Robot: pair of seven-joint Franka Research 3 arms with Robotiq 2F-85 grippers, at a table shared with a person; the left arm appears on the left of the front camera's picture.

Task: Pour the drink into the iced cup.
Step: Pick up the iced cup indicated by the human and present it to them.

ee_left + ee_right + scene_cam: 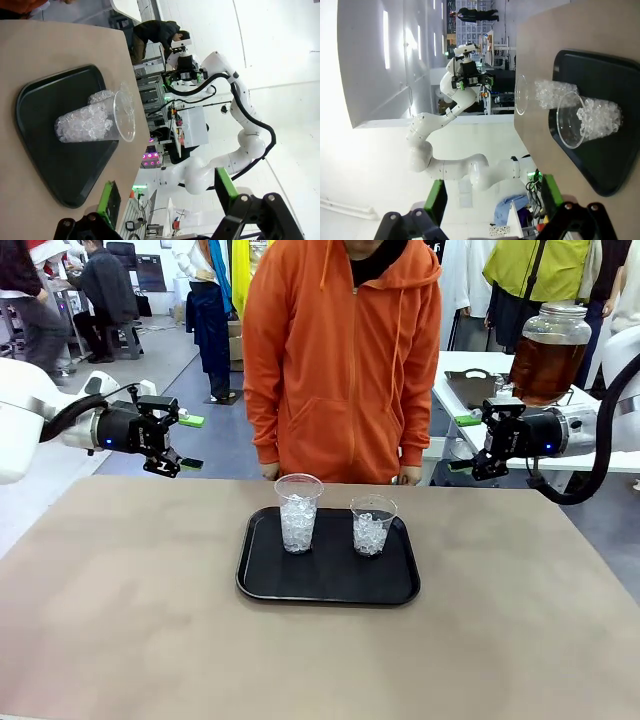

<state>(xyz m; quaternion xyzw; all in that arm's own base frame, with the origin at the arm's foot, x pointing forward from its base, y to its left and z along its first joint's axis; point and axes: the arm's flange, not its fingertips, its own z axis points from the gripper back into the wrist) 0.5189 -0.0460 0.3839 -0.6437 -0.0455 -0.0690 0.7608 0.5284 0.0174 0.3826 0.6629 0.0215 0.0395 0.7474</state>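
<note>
On a black rectangular tray [262, 585], two clear plastic cups [298, 510] are filled with ice; amber drink [545, 370] is held in a glass jar [556, 324]; left gripper [189, 443] and right gripper [461, 444] are spread.

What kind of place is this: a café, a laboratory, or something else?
Probably a robot demonstration hall, not a café: the left arm and right arm flank the table, a person in an orange hoodie stands across it, and other people sit and stand in the open hall behind.
</note>
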